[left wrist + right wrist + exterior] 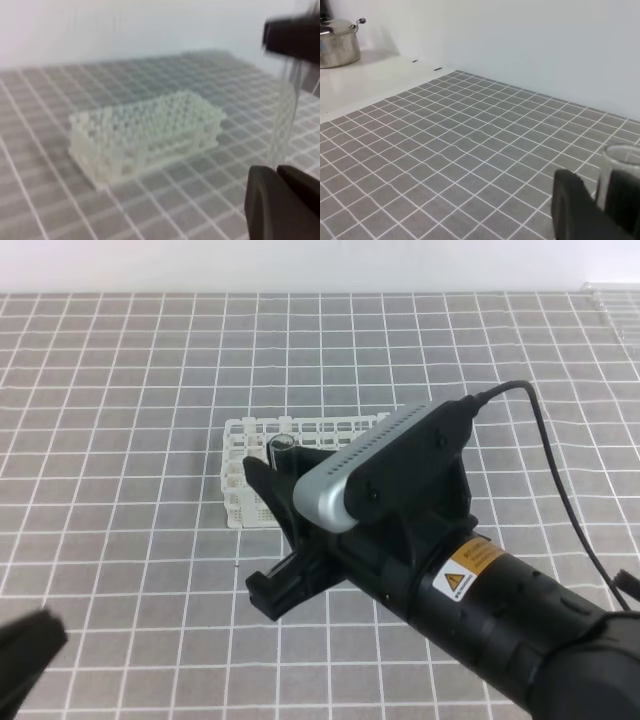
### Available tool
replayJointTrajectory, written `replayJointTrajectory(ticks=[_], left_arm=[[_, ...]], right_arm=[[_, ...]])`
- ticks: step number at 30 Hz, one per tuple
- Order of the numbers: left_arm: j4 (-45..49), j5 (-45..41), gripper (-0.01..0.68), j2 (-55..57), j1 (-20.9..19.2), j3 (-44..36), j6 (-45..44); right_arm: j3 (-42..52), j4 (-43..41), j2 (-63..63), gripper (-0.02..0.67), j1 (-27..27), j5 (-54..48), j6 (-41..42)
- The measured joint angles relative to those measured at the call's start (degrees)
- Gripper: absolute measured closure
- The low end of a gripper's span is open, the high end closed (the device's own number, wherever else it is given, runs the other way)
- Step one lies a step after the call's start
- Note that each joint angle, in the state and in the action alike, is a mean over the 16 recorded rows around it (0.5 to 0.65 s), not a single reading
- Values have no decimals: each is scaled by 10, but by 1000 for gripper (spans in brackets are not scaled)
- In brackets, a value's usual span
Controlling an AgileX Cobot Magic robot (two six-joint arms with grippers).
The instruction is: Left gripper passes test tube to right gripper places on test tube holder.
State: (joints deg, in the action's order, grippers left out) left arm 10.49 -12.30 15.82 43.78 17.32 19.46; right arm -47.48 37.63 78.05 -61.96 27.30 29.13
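The right gripper (282, 468) is shut on the test tube (281, 446), whose clear round rim sticks up between the black jaws. In the left wrist view the test tube (284, 120) hangs upright from the right gripper (295, 37), off to the right of the white test tube holder (145, 135). From above, the tube lines up with the left part of the test tube holder (330, 430). The right wrist view has the tube's rim (622, 154) beside a black finger (575, 210). The left gripper (276, 174) is shut and empty, low at the left edge (25, 650), apart from the tube.
A grey mat with a white grid (120, 440) covers the table. The bulky right arm with its silver block (380, 455) and cable (560, 480) fills the near right. A steel pot (337, 42) stands on a white surface beyond the mat.
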Motion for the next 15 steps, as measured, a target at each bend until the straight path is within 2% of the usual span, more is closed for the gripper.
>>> replayJointTrajectory(ticks=[5,15], left_arm=[[-28,-20,673,-69,0,-42,0],[-63,63,673,-107,0,-151,0]], right_arm=[[0,0,0,558,0,-6,0],[0,0,0,558,0,-14,0]])
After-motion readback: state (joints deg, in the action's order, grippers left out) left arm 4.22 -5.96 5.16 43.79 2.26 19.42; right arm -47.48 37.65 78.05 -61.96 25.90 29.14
